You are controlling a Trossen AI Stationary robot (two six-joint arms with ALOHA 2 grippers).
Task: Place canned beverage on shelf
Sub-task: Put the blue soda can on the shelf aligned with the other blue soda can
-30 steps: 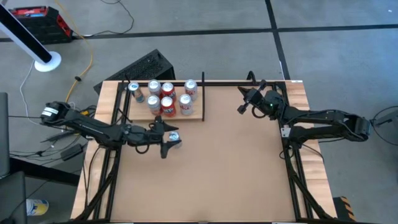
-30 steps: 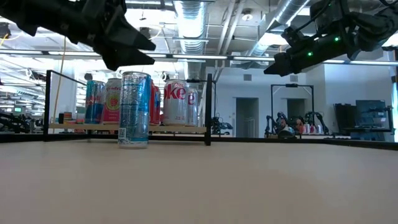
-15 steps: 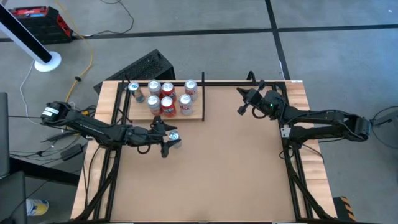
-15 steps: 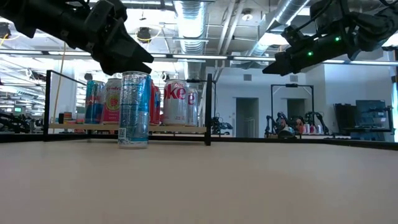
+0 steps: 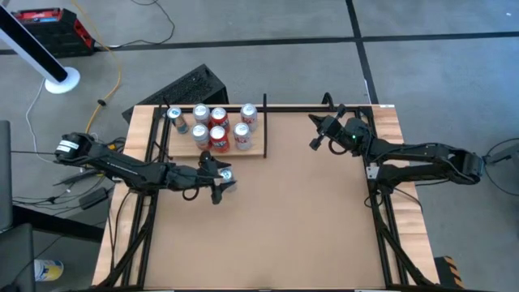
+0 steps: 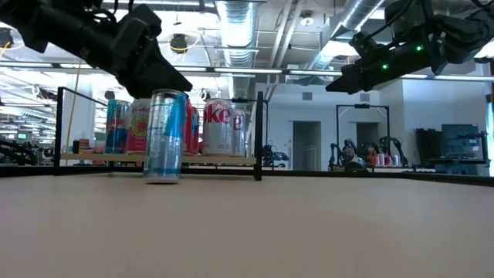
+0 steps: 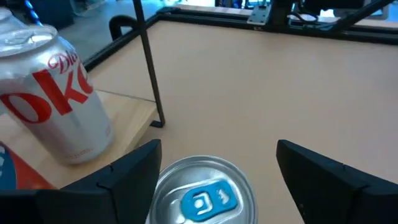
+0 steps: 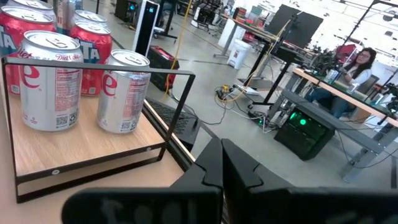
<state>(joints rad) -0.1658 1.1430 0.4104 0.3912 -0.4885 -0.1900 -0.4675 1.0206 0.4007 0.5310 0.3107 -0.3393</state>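
Note:
A silver-and-blue can stands tilted on the brown table, just in front of the shelf, a pale-wood panel edged by black rods. Several cans stand on the shelf. My left gripper is open and low over the tilted can, whose top shows between the two fingers. My right gripper is shut and empty, up in the air over the table's far right part. My left gripper comes at the can from above, slanting from the table's left. One finger lies against the can's top rim; the other finger stands apart from it. The can leans with its top toward the table's right, and its base is on the table.
The shelf's black corner post and a Diet Coke can stand close behind the tilted can. The shelf's front left part is bare wood. Open tabletop lies to the right and near side.
My left gripper has come down onto the silver-and-blue can. The can, upright before, now leans with its top toward the table's right, while its base has stayed on the table. My right arm has kept still.

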